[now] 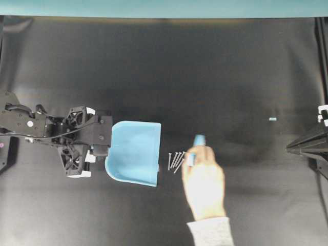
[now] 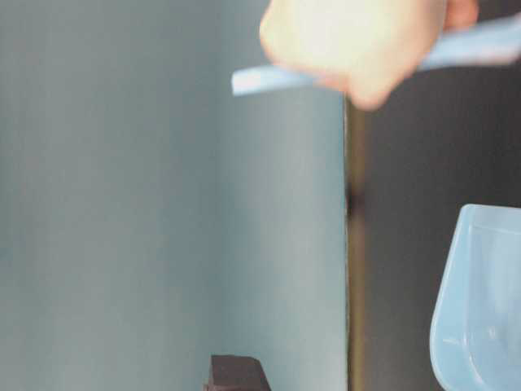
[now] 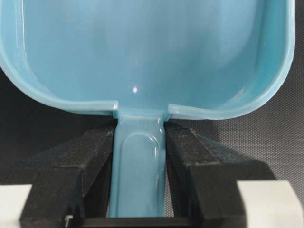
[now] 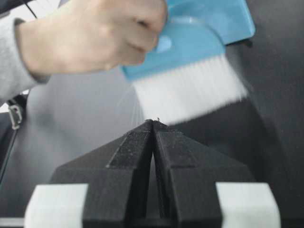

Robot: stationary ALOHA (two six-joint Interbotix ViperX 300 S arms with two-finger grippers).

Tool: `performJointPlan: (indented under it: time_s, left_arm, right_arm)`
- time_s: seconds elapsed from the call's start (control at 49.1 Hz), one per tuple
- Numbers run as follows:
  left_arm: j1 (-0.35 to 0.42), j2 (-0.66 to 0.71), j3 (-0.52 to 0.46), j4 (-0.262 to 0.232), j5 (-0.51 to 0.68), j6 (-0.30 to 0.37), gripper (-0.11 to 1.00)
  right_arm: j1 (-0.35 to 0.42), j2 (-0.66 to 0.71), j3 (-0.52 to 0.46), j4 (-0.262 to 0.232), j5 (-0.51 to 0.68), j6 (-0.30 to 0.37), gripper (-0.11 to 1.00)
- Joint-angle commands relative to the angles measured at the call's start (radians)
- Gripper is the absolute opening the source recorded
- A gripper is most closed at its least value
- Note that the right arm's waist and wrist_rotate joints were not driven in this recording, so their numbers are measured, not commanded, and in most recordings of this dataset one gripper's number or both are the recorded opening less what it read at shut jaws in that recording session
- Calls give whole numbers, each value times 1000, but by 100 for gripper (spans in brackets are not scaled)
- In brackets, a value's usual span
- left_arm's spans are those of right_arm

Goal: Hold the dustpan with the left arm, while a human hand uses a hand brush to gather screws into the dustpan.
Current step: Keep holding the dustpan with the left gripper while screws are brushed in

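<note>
While the overhead shows the dustpan (image 1: 134, 152) flat on the desk (image 1: 205, 72), screws (image 1: 176, 160) lie just off its mouth, beside the human hand (image 1: 205, 187). Left wrist: left pincer (image 3: 139, 156) pinching the handle — keep it steady. Right wrist: right pincer (image 4: 154, 124) pressed together, hand brush (image 4: 190, 61) beyond.

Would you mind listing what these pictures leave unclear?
- Hand brush bristles: overhead, hidden under the human hand.
- Screws: overhead, too small to count surely.
- Dustpan mouth: left wrist view, cut off by the top edge.
- Right claw: overhead, cut by the right edge.
</note>
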Motion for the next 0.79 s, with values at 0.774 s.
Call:
performJointPlan:
  time_s: [0.774]
  left_arm:
    - [25, 28, 63, 3, -247, -6, 30]
  right_arm:
    - [0, 2, -3, -2, -3, 0, 0]
